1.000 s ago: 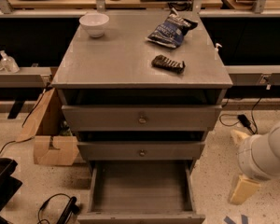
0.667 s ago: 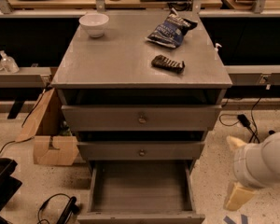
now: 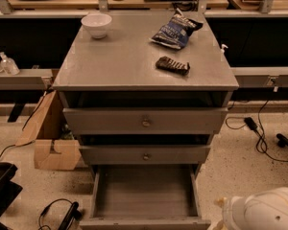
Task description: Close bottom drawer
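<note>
The bottom drawer [image 3: 144,191] stands pulled far out at the bottom centre of the frame. Its slim front panel runs along the lower edge of the picture, and its side walls reach back under the grey cabinet [image 3: 110,63]. Above it, the middle drawer [image 3: 110,155] and the top drawer [image 3: 105,121] each sit slightly proud of the cabinet face, with a dark gap over each.

The gripper [image 3: 221,206] is in the lower right corner, just right of the open drawer's front corner. It is mostly hidden by the white rounded arm housing [image 3: 264,212], so whether it is open or closed cannot be told.

Bare speckled floor lies between the arm and the drawer's right wall. Black cables [image 3: 259,135] trail across the floor at the right. To the left of the drawers a cardboard box [image 3: 50,143] stands close to the cabinet's side.

On the cabinet top, a white bowl [image 3: 96,24] sits near the upper left corner. A blue snack bag [image 3: 175,30] and a dark packet [image 3: 173,65] lie toward the right.
</note>
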`<state>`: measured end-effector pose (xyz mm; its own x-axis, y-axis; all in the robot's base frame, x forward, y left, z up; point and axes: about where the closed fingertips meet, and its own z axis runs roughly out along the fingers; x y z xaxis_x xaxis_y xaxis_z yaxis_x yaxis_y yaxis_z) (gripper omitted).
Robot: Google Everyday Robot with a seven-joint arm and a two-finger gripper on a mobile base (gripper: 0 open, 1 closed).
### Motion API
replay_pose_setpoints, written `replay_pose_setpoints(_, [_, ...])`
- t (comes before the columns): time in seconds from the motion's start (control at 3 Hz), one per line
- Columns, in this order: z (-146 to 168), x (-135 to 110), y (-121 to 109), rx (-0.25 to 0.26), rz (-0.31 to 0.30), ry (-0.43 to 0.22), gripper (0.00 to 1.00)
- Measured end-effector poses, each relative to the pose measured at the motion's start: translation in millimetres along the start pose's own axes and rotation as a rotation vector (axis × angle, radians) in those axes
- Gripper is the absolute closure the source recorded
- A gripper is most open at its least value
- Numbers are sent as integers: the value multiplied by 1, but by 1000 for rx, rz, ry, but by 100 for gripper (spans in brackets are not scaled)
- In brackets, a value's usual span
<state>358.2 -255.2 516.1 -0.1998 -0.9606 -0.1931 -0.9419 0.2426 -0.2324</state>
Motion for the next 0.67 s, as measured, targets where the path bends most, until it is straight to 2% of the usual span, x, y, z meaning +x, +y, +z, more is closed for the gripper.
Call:
replay_pose_setpoints(0.33, [69, 12, 18, -19, 31, -63, 69])
replay_pose_setpoints(0.67, [96, 10, 40, -66, 42, -91, 93])
